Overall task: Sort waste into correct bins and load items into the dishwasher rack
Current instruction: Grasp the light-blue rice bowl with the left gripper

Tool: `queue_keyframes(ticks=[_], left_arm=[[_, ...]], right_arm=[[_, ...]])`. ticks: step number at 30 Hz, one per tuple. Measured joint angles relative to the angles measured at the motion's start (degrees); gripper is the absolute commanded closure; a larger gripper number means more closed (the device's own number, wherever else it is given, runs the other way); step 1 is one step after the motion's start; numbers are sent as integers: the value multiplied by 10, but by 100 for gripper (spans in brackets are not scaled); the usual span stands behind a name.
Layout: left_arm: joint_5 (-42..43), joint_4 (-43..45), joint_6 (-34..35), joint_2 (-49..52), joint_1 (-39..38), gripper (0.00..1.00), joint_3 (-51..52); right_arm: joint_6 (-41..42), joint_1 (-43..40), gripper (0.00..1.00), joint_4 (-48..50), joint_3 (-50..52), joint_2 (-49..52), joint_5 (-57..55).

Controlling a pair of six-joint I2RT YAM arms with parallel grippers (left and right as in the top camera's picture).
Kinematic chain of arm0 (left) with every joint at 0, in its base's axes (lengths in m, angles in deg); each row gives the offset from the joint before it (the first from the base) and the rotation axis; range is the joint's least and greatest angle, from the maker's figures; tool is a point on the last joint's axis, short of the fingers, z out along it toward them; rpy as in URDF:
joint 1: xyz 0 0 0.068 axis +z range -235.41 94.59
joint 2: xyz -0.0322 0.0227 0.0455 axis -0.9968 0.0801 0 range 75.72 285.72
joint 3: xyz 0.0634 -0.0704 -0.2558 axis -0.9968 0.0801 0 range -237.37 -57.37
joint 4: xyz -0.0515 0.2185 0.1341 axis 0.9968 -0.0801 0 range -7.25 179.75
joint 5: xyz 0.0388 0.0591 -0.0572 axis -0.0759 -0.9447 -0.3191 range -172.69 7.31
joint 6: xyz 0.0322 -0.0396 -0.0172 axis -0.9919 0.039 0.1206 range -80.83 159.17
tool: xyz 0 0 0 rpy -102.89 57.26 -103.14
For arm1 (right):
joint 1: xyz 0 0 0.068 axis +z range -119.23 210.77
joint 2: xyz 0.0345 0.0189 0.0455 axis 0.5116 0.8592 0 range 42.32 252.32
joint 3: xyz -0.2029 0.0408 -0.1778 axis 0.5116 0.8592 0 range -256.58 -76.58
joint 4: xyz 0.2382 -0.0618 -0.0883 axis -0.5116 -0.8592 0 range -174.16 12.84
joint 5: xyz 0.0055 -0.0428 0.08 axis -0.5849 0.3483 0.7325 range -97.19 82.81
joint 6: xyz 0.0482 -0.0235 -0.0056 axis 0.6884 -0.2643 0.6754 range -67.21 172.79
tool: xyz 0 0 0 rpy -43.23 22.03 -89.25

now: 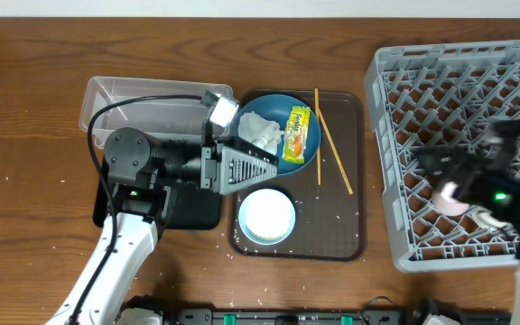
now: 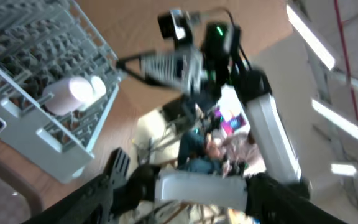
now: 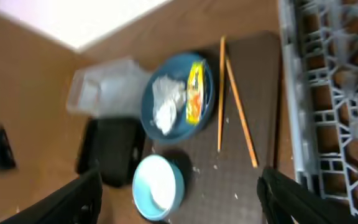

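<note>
Right gripper [image 3: 179,190] fingers spread wide, empty, above the grey rack [image 1: 477,81] at the table's 3 o'clock, where a white cup [image 2: 73,94] lies. Left gripper [image 1: 271,164] fingers look spread and empty, though blurred, at the 7 o'clock edge of the blue plate [image 1: 273,106] carrying tissue [image 1: 260,133] and wrapper [image 1: 297,134].

Tissue [image 1: 262,132] and wrapper [image 1: 296,134] on blue plate [image 1: 269,104]; chopsticks [image 1: 335,152] beside; cup [image 2: 70,94] in grey rack [image 1: 441,81].

1 plate [image 1: 273,104], 1 bowl [image 1: 266,217], 2 chopsticks [image 1: 333,149], 2 cups [image 2: 70,94], 1 tissue [image 1: 260,131], 1 wrapper [image 1: 297,135], 1 tub [image 1: 125,93], 1 rack [image 1: 403,239].
</note>
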Motion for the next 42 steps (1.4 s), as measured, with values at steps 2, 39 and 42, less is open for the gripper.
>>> queue_keyframes(ticks=[2, 39, 42], left_arm=[[-28, -3, 15, 0, 0, 28, 0], [-862, -722, -472, 149, -416, 41, -62], [-867, -744, -488, 207, -416, 53, -104]], right_arm=[[12, 56, 18, 3, 0, -8, -51], [94, 150, 8, 8, -2, 73, -217], [94, 150, 8, 7, -2, 73, -216]])
